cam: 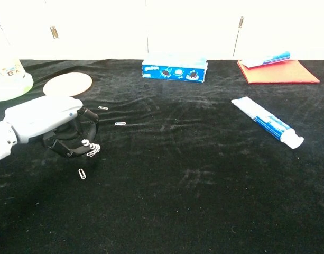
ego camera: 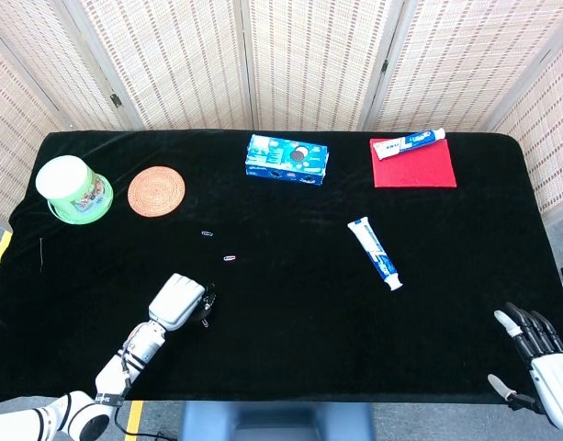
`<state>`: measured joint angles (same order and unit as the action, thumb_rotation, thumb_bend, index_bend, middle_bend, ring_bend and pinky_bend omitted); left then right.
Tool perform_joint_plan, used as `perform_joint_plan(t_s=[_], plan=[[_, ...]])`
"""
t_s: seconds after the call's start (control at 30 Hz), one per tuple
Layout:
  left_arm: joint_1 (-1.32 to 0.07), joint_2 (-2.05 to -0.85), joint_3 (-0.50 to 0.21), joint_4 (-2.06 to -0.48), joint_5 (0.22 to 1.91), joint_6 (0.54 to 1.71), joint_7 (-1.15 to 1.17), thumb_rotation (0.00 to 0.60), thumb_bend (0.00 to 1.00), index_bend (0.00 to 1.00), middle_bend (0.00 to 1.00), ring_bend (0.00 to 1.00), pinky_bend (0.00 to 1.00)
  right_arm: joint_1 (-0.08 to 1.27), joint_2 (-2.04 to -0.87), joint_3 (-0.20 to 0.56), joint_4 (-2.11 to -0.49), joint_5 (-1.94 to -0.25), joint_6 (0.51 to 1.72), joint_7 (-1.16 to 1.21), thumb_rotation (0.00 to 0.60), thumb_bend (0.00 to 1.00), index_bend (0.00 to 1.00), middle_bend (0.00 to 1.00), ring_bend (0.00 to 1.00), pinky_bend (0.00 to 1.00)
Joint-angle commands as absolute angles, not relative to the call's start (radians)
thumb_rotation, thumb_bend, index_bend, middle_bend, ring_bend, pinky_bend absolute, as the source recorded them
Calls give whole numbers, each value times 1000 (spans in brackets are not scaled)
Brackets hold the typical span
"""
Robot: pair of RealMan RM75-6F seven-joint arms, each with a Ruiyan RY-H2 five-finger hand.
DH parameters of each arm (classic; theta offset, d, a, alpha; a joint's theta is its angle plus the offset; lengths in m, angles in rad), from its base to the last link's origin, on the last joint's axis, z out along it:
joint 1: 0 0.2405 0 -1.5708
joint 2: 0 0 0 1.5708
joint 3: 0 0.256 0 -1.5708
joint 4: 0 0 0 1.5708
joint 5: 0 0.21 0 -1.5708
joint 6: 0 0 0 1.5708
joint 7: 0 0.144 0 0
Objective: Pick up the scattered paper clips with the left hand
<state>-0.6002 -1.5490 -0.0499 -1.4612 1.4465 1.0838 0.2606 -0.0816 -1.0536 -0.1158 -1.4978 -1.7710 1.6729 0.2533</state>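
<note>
My left hand hovers low over the black tablecloth at the near left, seen also in the head view as the left hand. Its curled fingertips pinch a short string of silver balls with paper clips clinging to it. One loose clip lies just in front of the hand. Two more lie beyond it: a nearer clip and a farther clip, the same two showing as clip and clip. My right hand is at the near right table edge, fingers apart, holding nothing.
A green tub and a round woven coaster stand at the back left. A blue cookie box is at the back middle, a toothpaste tube right of centre, and a red cloth with another tube at the back right.
</note>
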Motion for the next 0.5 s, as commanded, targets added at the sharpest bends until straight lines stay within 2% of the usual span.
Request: perform_joint_plan(t_s=[0.03,0.33,0.5], plan=[[-601,-1546,-50,-1446,1439,1074,245,600,490,824,1000,1000,1000,-79,-1054,-112,-1502,-1764,1667,251,600,239,0,0,0,0],[-604,-1540,-53,-1421,1426,1057,218,600,492,825,1000,1000,1000,-72,-1056,-108,-1512,-1755,1650,235,600,239,0,0,0,0],[-593,-1518,-54,-1458,1444,1094,237,600,492,824,1000,1000,1000,-70,-1055,-108,-1512,-1755,1646,236,600,239,0,0,0,0]])
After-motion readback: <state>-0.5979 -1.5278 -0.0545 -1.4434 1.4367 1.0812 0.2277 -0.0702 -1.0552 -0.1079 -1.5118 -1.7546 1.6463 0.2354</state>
